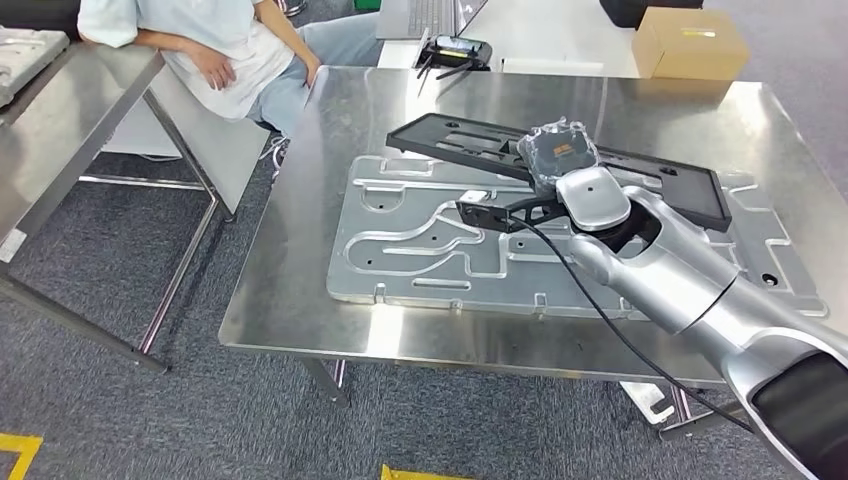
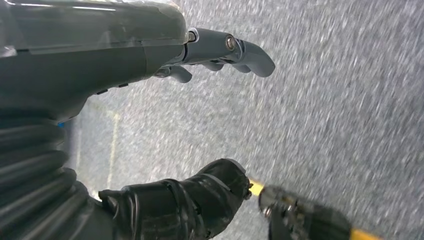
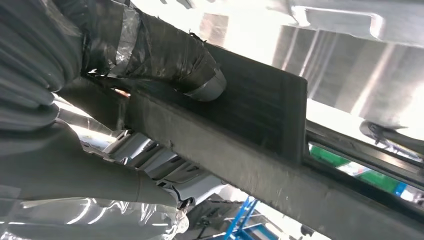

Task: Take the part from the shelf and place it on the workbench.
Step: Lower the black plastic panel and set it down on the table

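Right hand [image 1: 560, 155] grips the black part [image 1: 640, 175] over the grey plate [image 1: 420, 250] on the worktop [image 1: 300, 280]; left hand [image 2: 200, 55] hangs loose, fingers apart.

- The grooved aluminium fixture plate [image 1: 420, 255] covers the middle of the shiny steel workbench [image 1: 300, 290]; bare steel lies to its left and along its near edge.
- The long black plastic part [image 1: 470, 140] overhangs the plate's far edge.
- Beyond the plate, a seated person [image 1: 230, 50] and a brown cardboard box [image 1: 690, 45] border the bench.
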Robot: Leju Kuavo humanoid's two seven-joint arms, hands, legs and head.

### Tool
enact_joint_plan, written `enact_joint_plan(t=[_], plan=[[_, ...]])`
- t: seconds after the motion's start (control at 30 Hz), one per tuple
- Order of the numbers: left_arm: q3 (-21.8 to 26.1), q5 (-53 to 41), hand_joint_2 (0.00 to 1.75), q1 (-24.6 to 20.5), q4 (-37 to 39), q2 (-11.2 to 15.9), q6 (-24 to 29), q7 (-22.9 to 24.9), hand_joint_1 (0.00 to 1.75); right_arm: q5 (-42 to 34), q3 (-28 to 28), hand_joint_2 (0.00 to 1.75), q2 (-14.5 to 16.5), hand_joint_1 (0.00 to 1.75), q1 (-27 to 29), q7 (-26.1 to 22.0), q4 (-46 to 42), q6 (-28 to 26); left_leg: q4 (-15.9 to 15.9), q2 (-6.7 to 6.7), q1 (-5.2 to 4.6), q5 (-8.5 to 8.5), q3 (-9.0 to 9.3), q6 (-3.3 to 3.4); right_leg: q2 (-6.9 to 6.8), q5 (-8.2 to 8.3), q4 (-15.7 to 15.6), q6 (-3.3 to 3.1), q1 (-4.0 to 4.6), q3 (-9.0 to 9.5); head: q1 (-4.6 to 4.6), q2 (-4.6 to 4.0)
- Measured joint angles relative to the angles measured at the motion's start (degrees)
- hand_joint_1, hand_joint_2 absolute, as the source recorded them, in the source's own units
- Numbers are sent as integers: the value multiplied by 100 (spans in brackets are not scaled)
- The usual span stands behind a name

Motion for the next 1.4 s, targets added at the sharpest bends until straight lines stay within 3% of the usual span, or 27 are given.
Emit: enact_joint_plan(t=[0.07,0.17,0.2,0.23,0.27,0.33,0.37,0.47,0.57,0.67,0.73,0.77,0.83,0.9,1.07,1.13,1.2,1.23,1.27,1.3,1.37,1.4], plan=[[0,0,175,0,0,-10,8,8,0,3,-5,175,1,175,-2,-13,9,-4,222,8,7,-137,-91,-61,2,-12,-45,-47,-30,56,-9,0],[0,4,175,0,0,-11,25,8,0,22,-8,175,2,175,7,-27,22,-5,1239,15,42,-499,-633,-140,-1,-64,-65,-102,-41,139,-19,0],[0,9,175,4,0,-10,29,8,0,28,-5,175,2,175,21,-34,28,-4,1490,15,52,-521,-801,-156,0,-88,-65,-107,-42,169,-20,0],[0,16,175,7,0,-11,30,7,0,33,-3,175,3,175,35,-43,34,-4,1533,15,60,-435,-879,-164,1,-114,-65,-105,-44,203,-19,0],[0,25,175,9,0,-11,31,4,0,36,-3,175,3,175,46,-49,38,-4,1345,16,66,-241,-844,-162,3,-142,-65,-98,-45,244,-20,0],[0,38,175,9,0,-10,34,-3,0,37,-4,175,3,175,42,-54,40,-5,588,15,69,214,-556,-130,5,-200,-71,-74,-45,328,-17,0],[0,42,175,8,0,-8,37,-6,0,38,-5,175,3,175,33,-52,40,-7,246,14,54,343,-404,-105,7,-222,-76,-54,-41,354,-18,0],[0,46,175,-4,0,-4,42,-10,0,41,-6,175,3,175,35,-54,41,-12,-77,12,0,347,-244,-28,14,-240,-124,36,-40,378,-20,0],[0,48,175,2,0,-5,42,-12,0,45,-12,175,2,175,43,-54,43,-13,-216,25,42,361,-121,68,-3,-353,23,106,-37,332,-5,0],[0,47,175,-16,0,-5,40,-18,0,54,-15,175,3,175,55,-56,55,-10,-246,29,34,317,-37,157,-17,-738,1013,120,-32,-192,9,0],[0,48,175,-20,0,-5,39,-24,0,55,-12,175,0,175,113,-58,70,-13,-212,17,29,259,-13,173,-19,-760,1418,130,-36,-500,10,0],[0,51,175,-12,0,-5,40,-26,0,55,-11,175,0,175,137,-61,77,-16,-182,10,30,221,2,164,-21,-610,1306,133,-41,-505,10,0],[0,56,175,5,0,-5,42,-27,0,55,-11,175,1,175,154,-63,85,-23,-95,-1,32,120,30,125,-29,-185,650,127,-52,-275,9,0],[0,58,175,-4,0,-4,52,-27,0,56,-9,175,6,175,151,-68,93,-33,1,-7,12,29,11,67,-30,-6,144,104,-42,-60,10,0],[0,60,175,-13,0,-10,96,-21,0,103,-1,175,19,175,190,-110,120,-45,157,1,5,-113,-52,-51,-11,-61,28,-15,-44,26,-12,0],[0,61,175,-15,0,-12,107,-16,0,127,1,175,27,175,188,-112,126,-46,686,11,26,-343,-311,-113,-13,-80,-4,-65,-57,89,-25,0],[0,61,175,-12,0,-9,112,-12,0,130,7,175,37,175,203,-116,132,-48,1357,14,43,-520,-705,-155,-13,-116,-11,-93,-57,142,-33,0],[0,61,175,-8,0,-10,112,-10,0,130,14,175,42,175,216,-121,138,-48,1517,14,51,-491,-839,-166,-12,-138,-11,-98,-57,170,-35,0],[0,62,175,-5,0,-13,112,-14,0,130,22,175,49,175,231,-128,144,-48,1469,15,56,-360,-878,-166,-10,-162,-11,-96,-56,204,-35,0],[0,67,175,-3,0,-16,111,-27,0,130,27,175,54,175,241,-132,148,-48,1219,15,60,-147,-813,-154,-7,-186,-11,-91,-55,240,-35,0],[0,103,175,-5,0,-16,100,-95,0,133,30,87,57,87,243,-138,153,-52,468,11,45,261,-523,-97,-5,-230,-20,-69,-46,303,-32,0],[0,133,175,-8,0,-14,86,-153,0,136,29,44,57,44,240,-138,156,-56,183,9,27,356,-403,-66,-3,-243,-26,-49,-41,314,-32,0]])
